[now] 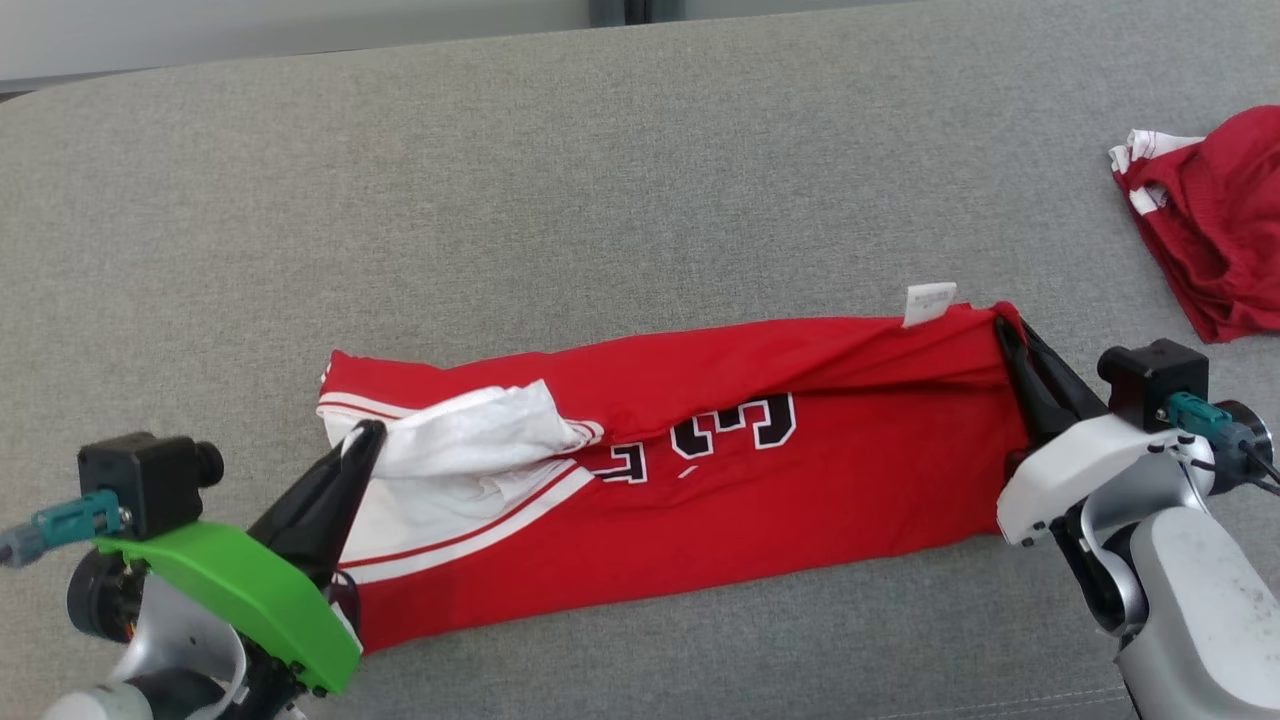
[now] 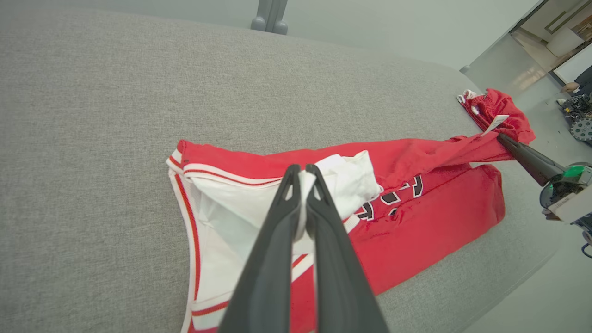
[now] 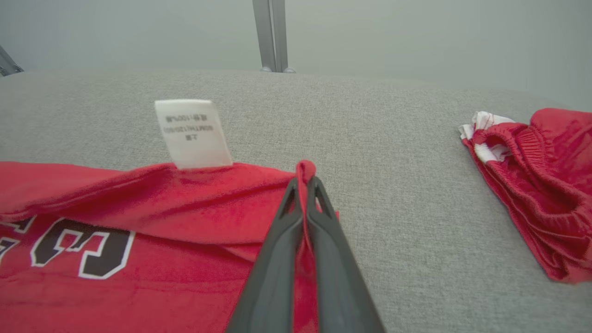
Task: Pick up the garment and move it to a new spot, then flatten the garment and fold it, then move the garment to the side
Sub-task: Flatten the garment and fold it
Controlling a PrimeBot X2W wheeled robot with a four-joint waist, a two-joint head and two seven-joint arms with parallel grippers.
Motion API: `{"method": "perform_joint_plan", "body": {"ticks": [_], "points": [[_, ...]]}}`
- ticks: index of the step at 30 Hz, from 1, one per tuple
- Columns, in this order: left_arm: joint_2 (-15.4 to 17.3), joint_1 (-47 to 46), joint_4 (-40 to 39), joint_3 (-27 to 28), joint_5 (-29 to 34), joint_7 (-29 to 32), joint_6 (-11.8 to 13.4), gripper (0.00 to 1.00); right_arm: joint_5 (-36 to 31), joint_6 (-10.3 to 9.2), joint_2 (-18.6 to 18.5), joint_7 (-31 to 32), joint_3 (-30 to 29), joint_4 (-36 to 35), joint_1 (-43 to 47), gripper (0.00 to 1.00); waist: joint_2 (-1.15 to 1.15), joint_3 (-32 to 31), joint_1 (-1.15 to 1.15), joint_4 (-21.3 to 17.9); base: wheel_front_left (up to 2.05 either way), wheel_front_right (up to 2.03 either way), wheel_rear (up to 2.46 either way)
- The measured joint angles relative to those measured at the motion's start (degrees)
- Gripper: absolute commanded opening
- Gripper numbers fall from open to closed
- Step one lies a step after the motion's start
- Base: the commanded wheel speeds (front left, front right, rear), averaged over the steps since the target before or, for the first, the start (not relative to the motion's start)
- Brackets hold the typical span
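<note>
Red, mostly: noting one garment (image 1: 800, 470) lying as a long folded band across grey upholstery (image 1: 600, 180), near its front edge; seeing white lining and white-and-red trim turned out at the left end, black white-edged lettering partly tucked under a fold at mid-length, one white label (image 1: 929, 303) standing up from the far edge near the right end.

Counting two grippers; finding left gripper (image 1: 368, 432) clamped tight on the white lining at the left end; finding right gripper (image 1: 1005, 325) pinched together on the red corner at the right end; noting the far edge running loose between them.

Counting one second red garment (image 1: 1225, 240), crumpled, lying well apart at the far right.

Comparing views: getting both ends and both wrist cameras at once from the head view; catching from the left wrist view the right end lifting slightly off the upholstery, plus an open doorway beyond; picking up from the right wrist view print on the label, too blurred for reading, a gathered waistband on the second piece, and a grey post (image 3: 272, 34) behind.
</note>
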Motion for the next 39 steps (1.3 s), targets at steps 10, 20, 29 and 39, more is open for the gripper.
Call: {"method": "perform_joint_plan", "body": {"ticks": [10,20,29,39], "points": [[-3.81,5.16,5.67,-1.26,-0.71,-5.08,0.19,0.00,-1.94,0.00,3.32,2.72,-4.48,-4.86,7.38,0.25,0.00,-1.15,0.00,0.44,0.00,0.00,0.00],[-7.09,7.78,10.79,1.83,1.18,-15.45,1.59,1.00,-2.25,-0.01,5.67,-0.63,-9.67,-3.47,11.26,1.00,0.00,-3.01,0.00,0.60,0.00,0.00,0.00],[-7.69,9.10,10.69,3.48,9.02,-25.03,5.54,1.00,-3.08,-0.01,7.09,-1.54,-14.55,-3.91,13.49,1.00,0.00,-5.11,0.00,1.57,0.00,0.00,0.00],[-9.72,6.77,14.52,1.46,13.82,-30.84,7.12,1.00,-3.79,-0.01,6.70,9.50,-12.81,0.87,9.00,1.00,0.00,-7.29,0.00,3.87,0.00,0.00,0.00]]}}
